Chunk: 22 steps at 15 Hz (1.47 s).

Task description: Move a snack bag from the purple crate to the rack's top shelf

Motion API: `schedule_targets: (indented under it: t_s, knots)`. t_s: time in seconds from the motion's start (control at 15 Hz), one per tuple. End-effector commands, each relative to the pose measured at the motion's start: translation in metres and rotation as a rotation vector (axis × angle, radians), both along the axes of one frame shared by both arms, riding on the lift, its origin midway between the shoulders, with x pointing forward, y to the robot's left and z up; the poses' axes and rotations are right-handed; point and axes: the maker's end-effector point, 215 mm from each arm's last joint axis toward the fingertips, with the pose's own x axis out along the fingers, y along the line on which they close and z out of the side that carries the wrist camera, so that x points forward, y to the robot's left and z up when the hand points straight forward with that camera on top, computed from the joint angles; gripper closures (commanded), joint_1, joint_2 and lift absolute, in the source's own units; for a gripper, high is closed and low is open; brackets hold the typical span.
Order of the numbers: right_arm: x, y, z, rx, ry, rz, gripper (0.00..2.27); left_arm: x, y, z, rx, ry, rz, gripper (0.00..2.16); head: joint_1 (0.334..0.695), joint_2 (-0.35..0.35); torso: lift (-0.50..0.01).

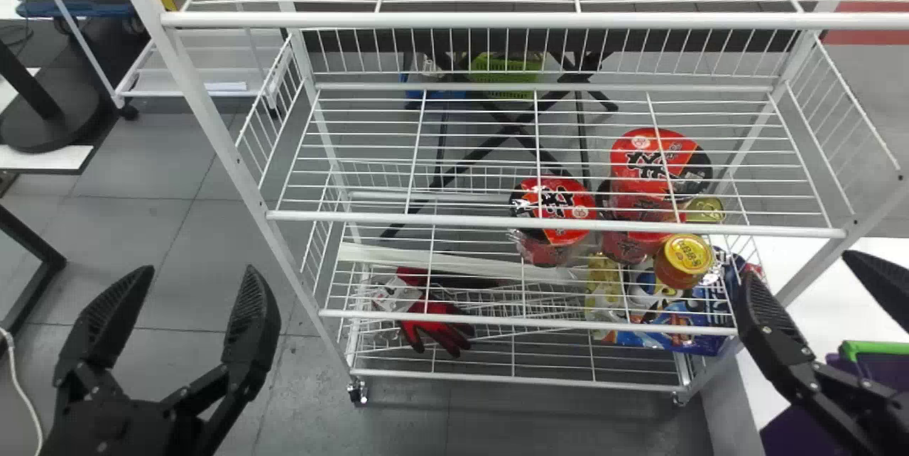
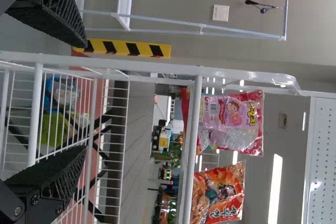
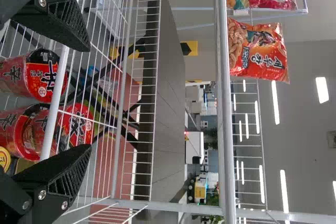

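Observation:
My left gripper (image 1: 199, 271) stands open left of the white rack, with bare floor between its fingers. Right of the rack's middle levels, my right gripper (image 1: 799, 268) is open and holds nothing, just beside the purple crate (image 1: 806, 424) at the lower right corner. The rack's top shelf (image 1: 483, 20) crosses the head view's upper part. In the left wrist view the open left gripper (image 2: 84, 95) faces the rack; a pink snack bag (image 2: 231, 119) and an orange snack bag (image 2: 218, 192) stand on the top shelf. The right wrist view has the open right gripper (image 3: 89, 98) and the orange bag (image 3: 257, 51).
Red noodle packs (image 1: 554, 207) and a yellow-lidded jar (image 1: 684, 261) sit on a lower shelf, right of centre. Below lie red gloves (image 1: 437, 328) and blue packages (image 1: 667, 321). A slanting rack post (image 1: 234, 165) stands between the left gripper and the shelves.

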Motion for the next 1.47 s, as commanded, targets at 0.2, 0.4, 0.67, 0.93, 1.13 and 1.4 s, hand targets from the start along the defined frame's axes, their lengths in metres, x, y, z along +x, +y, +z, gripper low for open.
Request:
schedule_targets:
  t_s: [0.2,0.4,0.67,0.93,1.13,1.4]
  knots:
    - [0.0001,-0.0012,0.001,0.008,-0.003,-0.004,0.18,0.0005,0.0001,-0.0001,-0.001,0.001,0.001,0.13,0.695,0.045,-0.365]
    - [0.0001,-0.0015,0.001,0.01,-0.003,-0.007,0.18,0.0003,0.0002,-0.001,-0.001,0.002,0.001,0.13,0.695,0.044,-0.377]
    - [0.0005,-0.0022,0.0029,0.009,-0.008,-0.009,0.18,0.0008,0.0001,-0.0024,-0.002,0.007,0.001,0.13,0.695,0.043,-0.393]
    - [0.0008,-0.0026,0.0047,0.008,-0.013,-0.009,0.18,0.001,0.0,-0.0015,-0.002,0.005,0.0,0.13,0.695,0.042,-0.41]
    - [0.0003,-0.0021,0.0043,0.006,-0.011,-0.005,0.18,0.001,0.0006,-0.0015,-0.001,0.005,0.001,0.13,0.695,0.041,-0.421]
    - [0.0008,-0.0019,0.0048,0.005,-0.013,-0.004,0.18,0.0012,0.0009,0.001,0.0,-0.001,0.003,0.13,0.695,0.043,-0.437]
